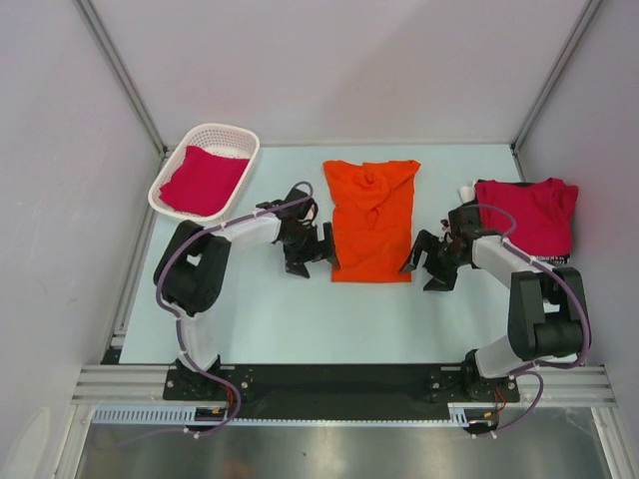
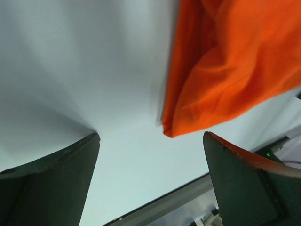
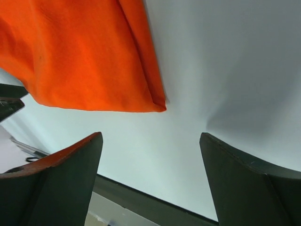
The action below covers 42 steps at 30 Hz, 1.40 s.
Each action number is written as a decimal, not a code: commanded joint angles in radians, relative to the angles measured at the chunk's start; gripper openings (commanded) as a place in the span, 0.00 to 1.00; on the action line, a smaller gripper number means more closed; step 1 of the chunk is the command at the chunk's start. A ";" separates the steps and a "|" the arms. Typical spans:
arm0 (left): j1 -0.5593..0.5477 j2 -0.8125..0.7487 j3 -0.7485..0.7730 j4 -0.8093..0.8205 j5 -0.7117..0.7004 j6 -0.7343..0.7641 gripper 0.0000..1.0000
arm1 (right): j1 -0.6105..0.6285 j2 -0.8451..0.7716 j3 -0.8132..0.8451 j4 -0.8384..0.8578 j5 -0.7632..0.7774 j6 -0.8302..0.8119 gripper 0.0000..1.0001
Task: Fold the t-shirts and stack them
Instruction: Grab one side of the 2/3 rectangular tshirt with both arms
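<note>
On the middle of the pale surface (image 1: 300, 319), seen from above, lies the orange t-shirt (image 1: 372, 220), folded into a tall panel with its far end rumpled. The left end effector (image 1: 312, 251) sits just beside its near-left corner and the right end effector (image 1: 427, 264) just beside its near-right corner. Both have their jaws apart and neither holds any cloth. At the far left, the white lattice basket (image 1: 222, 133) holds one crimson t-shirt (image 1: 203, 180) lying loose inside. At the far right, another crimson t-shirt (image 1: 526, 215) lies draped over a dark tray or box, well apart from the orange one; I can't tell how many layers are in it. Over to the left wrist view: two dark fingers (image 2: 56, 188) stand wide, bare surface between them, and the orange corner hangs just beyond the gap, untouched. Now the right wrist view, much the same: jaws spread, the folded orange edge and its sharp corner just ahead of the tips, nothing gripped. My read is that this cloth is light, soft and floppy, so it will sag and unfold if lifted from one point. The best holds look like the two near corners, pinching through every layer at the folded edge so the panel keeps its shape.
</note>
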 commanded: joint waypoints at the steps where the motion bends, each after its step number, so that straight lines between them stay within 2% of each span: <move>1: -0.008 0.012 0.001 0.126 0.064 -0.033 0.98 | -0.005 0.027 -0.034 0.192 -0.089 0.095 0.88; 2: -0.009 0.033 0.004 0.132 0.072 -0.035 0.98 | -0.005 0.041 -0.036 0.213 -0.109 0.103 0.84; 9: -0.043 0.139 0.103 0.145 0.124 -0.050 0.97 | 0.010 0.166 0.052 0.244 -0.130 0.111 0.77; 12: -0.060 0.182 0.139 0.142 0.147 -0.058 0.92 | 0.013 0.217 0.098 0.219 -0.143 0.103 0.67; 13: -0.069 0.193 0.145 0.140 0.152 -0.059 0.85 | 0.013 0.231 0.110 0.198 -0.144 0.102 0.62; 14: -0.074 0.211 0.162 0.130 0.167 -0.061 0.76 | 0.013 0.254 0.131 0.190 -0.158 0.099 0.50; 15: -0.081 0.222 0.169 0.122 0.172 -0.056 0.62 | 0.014 0.263 0.139 0.185 -0.169 0.097 0.41; 16: -0.083 0.231 0.180 0.108 0.172 -0.053 0.15 | 0.014 0.272 0.150 0.168 -0.176 0.099 0.32; 17: -0.084 0.250 0.200 0.065 0.164 -0.050 0.00 | 0.013 0.278 0.165 0.161 -0.189 0.099 0.13; 18: -0.084 0.253 0.205 0.051 0.161 -0.038 0.00 | 0.013 0.285 0.171 0.153 -0.198 0.092 0.04; 19: -0.084 0.253 0.209 0.039 0.154 -0.029 0.00 | 0.013 0.283 0.177 0.132 -0.201 0.089 0.00; 25: -0.081 0.172 0.156 -0.050 0.080 0.014 0.00 | 0.014 0.252 0.198 -0.039 -0.144 -0.004 0.00; 34: -0.083 0.037 0.027 -0.088 0.107 0.027 0.00 | 0.014 0.165 0.118 -0.161 -0.160 -0.069 0.00; 37: -0.081 -0.006 0.082 -0.156 0.083 0.043 0.00 | 0.011 0.130 0.153 -0.166 -0.186 -0.072 0.00; 42: -0.080 -0.005 0.318 -0.242 0.038 0.073 0.00 | -0.001 0.102 0.272 -0.128 -0.216 -0.052 0.00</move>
